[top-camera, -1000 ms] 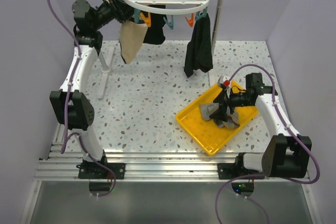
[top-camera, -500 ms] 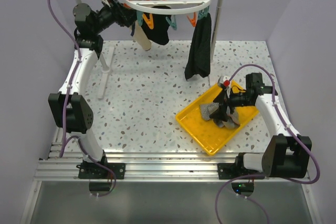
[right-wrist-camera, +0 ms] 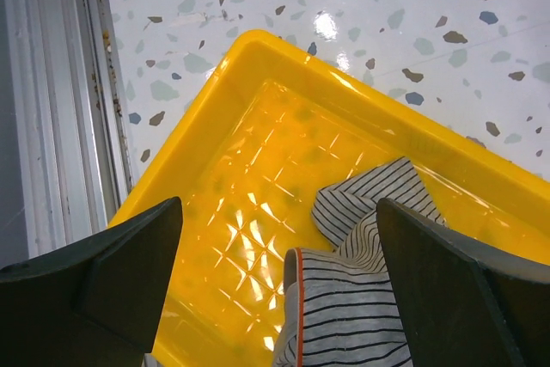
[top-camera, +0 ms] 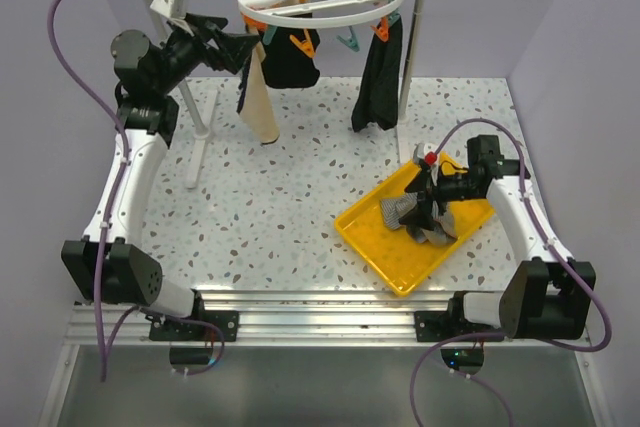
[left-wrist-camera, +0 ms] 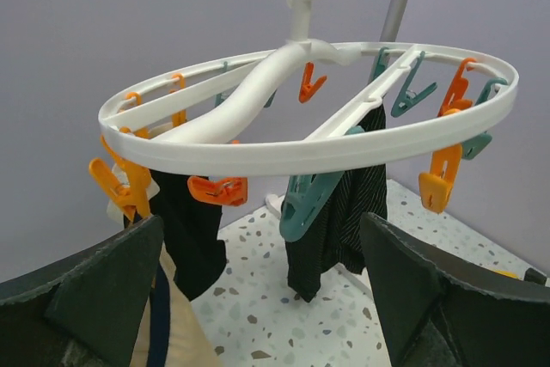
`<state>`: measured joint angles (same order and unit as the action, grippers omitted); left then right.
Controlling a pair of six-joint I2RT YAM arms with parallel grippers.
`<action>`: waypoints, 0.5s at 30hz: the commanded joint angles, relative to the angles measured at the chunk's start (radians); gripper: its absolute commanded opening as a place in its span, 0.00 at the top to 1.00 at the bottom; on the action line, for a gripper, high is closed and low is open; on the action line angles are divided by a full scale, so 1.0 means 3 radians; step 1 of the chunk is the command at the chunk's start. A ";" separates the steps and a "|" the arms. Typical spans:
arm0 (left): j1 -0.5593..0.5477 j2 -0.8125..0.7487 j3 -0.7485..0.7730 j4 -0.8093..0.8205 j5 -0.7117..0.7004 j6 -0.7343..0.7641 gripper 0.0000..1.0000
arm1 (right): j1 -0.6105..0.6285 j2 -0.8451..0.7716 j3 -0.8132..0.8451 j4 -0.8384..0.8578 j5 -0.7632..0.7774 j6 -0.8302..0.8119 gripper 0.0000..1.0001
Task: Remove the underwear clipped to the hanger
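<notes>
The white round hanger (top-camera: 320, 9) hangs at the back, orange and teal pegs under its ring (left-wrist-camera: 301, 150). Beige underwear (top-camera: 264, 107) dangles from its left side, next to a black one (top-camera: 292, 59); another black one (top-camera: 378, 77) hangs at the right. My left gripper (top-camera: 238, 45) is open just left of the ring, holding nothing. From the left wrist, the beige piece (left-wrist-camera: 176, 333) lies by the left finger, and the black pieces (left-wrist-camera: 196, 234) (left-wrist-camera: 342, 221) hang beyond. My right gripper (top-camera: 428, 202) (right-wrist-camera: 279, 285) stands open over striped underwear (right-wrist-camera: 378, 307) (top-camera: 398, 211) in the yellow tray (top-camera: 385, 252).
The yellow tray (right-wrist-camera: 215, 118) lies at the right front of the speckled table and holds a small heap of garments. A white upright pole (top-camera: 412, 37) stands right of the hanger, and another white pole (top-camera: 198, 122) rises at the left.
My left gripper opened and drew back to the left, letting go of the beige underwear, which swung back under the ring. The right arm stayed still.
</notes>
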<state>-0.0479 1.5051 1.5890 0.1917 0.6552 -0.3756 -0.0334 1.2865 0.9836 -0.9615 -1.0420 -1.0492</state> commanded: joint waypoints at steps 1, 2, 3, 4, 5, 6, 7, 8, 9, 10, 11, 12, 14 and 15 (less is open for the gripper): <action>-0.0014 -0.0261 -0.0229 -0.0189 -0.0200 0.0336 0.00 | 0.0029 -0.0065 0.0203 -0.0103 -0.0152 -0.0107 0.02; -0.0014 -0.0348 -0.0280 -0.0214 -0.0240 0.0382 0.00 | 0.0040 -0.0070 0.0249 -0.0113 -0.0147 -0.0107 0.02; -0.0014 -0.0389 -0.0331 -0.0235 -0.0261 0.0408 0.00 | 0.0045 -0.0080 0.0270 -0.0113 -0.0147 -0.0107 0.01; -0.0014 -0.0430 -0.0438 -0.0260 -0.0282 0.0428 0.00 | 0.0065 -0.0080 0.0295 -0.0124 -0.0142 -0.0107 0.02; -0.0014 -0.0471 -0.0495 -0.0296 -0.0312 0.0464 0.00 | 0.0070 -0.0090 0.0341 -0.0119 -0.0142 -0.0107 0.01; -0.0009 -0.0562 -0.0556 -0.0307 -0.0373 0.0475 0.00 | 0.0080 -0.0090 0.0367 -0.0124 -0.0132 -0.0112 0.01; -0.0009 -0.0619 -0.0699 -0.0312 -0.0404 0.0475 0.00 | 0.0086 -0.0090 0.0392 -0.0134 -0.0121 -0.0123 0.01; -0.0009 -0.0670 -0.0776 -0.0312 -0.0435 0.0490 0.00 | 0.0086 -0.0090 0.0448 -0.0134 -0.0106 -0.0143 0.01; -0.0009 -0.0787 -0.0853 -0.0317 -0.0511 0.0500 0.00 | 0.0182 -0.0080 0.0474 -0.0134 -0.0071 -0.0148 0.01; -0.0009 -0.0849 -0.1015 -0.0327 -0.0557 0.0515 0.00 | 0.0223 -0.0080 0.0495 -0.0124 -0.0055 -0.0153 0.01; -0.0009 -0.0916 -0.1098 -0.0337 -0.0603 0.0536 0.00 | 0.0254 -0.0075 0.0540 -0.0088 -0.0035 -0.0153 0.01; -0.0004 -0.1043 -0.1185 -0.0352 -0.0680 0.0556 0.00 | 0.0285 -0.0060 0.0561 -0.0063 -0.0019 -0.0148 0.01; 0.0001 -0.1171 -0.1456 -0.0383 -0.0772 0.0572 0.00 | 0.0387 -0.0034 0.0617 0.0004 0.0052 -0.0093 0.01; 0.0006 -0.1293 -0.1543 -0.0393 -0.0833 0.0572 0.00 | 0.0428 -0.0014 0.0628 0.0115 0.0088 -0.0052 0.01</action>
<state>-0.0479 1.1973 1.1858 0.0834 0.4801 -0.2409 0.0650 1.2865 1.1236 -0.9752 -1.0302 -1.0668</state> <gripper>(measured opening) 0.997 0.985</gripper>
